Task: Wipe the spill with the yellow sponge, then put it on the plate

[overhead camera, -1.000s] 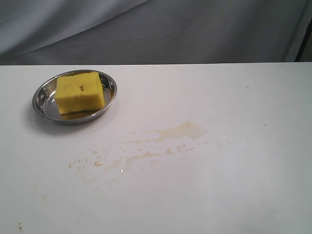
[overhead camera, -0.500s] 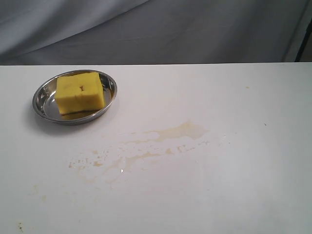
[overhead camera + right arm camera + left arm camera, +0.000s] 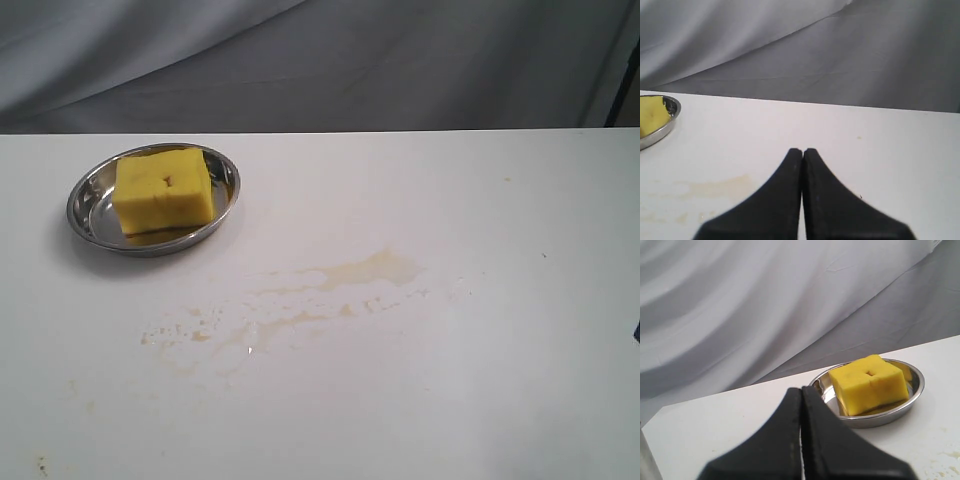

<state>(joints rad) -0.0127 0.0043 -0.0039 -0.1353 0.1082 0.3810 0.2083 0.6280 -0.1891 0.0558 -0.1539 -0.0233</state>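
Observation:
The yellow sponge (image 3: 163, 190) lies inside the steel plate (image 3: 84, 207) at the back left of the white table. Thin pale brownish smears of the spill (image 3: 372, 268) stretch across the table's middle, trailing off to the left. No gripper shows in the exterior view. In the left wrist view my left gripper (image 3: 801, 388) is shut and empty, a short way from the plate (image 3: 916, 393) and the sponge (image 3: 869, 384). My right gripper (image 3: 803, 150) is shut and empty above the table, with the smears (image 3: 715, 187) beside it and the plate's rim (image 3: 660, 131) at the view's edge.
A grey cloth backdrop (image 3: 320, 60) hangs behind the table's far edge. A few small specks (image 3: 507, 180) dot the white surface at the right. A dark sliver (image 3: 637, 330) shows at the right border.

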